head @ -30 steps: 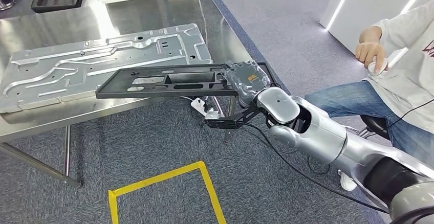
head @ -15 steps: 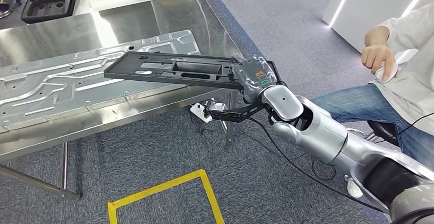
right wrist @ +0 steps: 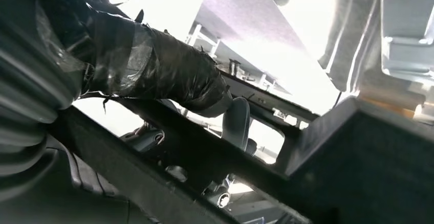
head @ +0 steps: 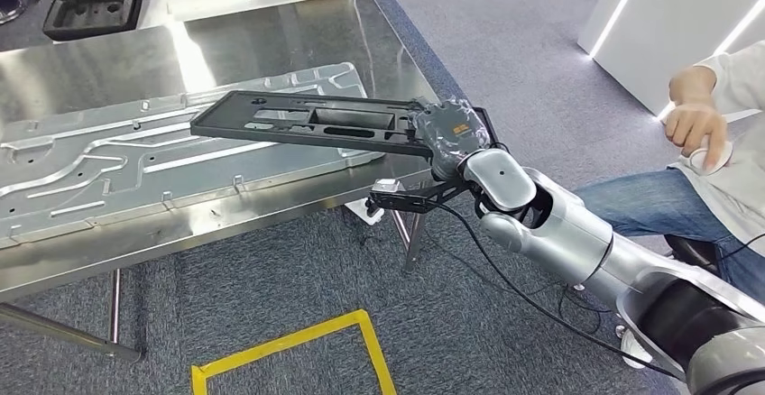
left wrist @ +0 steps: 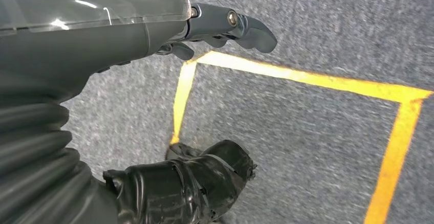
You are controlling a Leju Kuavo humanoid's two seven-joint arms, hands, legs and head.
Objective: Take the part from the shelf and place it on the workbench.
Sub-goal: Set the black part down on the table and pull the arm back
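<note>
The part is a long flat black plastic frame (head: 311,123) with cut-outs. My right hand (head: 448,135) grips it by its right end and holds it level, a little above the steel workbench (head: 108,66) and over the embossed silver metal panel (head: 135,165) that lies there. In the right wrist view my thumb (right wrist: 164,68), wrapped in black tape, presses on the black frame (right wrist: 215,157), with my fingers below it. My left hand (left wrist: 204,27) hangs over grey carpet with its fingers apart and nothing in it.
A seated person (head: 713,138) in a white top and jeans is at the right, holding a small white object. Black moulded trays (head: 95,3) and boxes stand at the bench's far end. A yellow tape square (head: 289,354) marks the carpet. A cable runs under the bench corner.
The whole view has shifted as I moved closer. The black frame now hangs further over the workbench, above the silver panel, still in my right hand.
</note>
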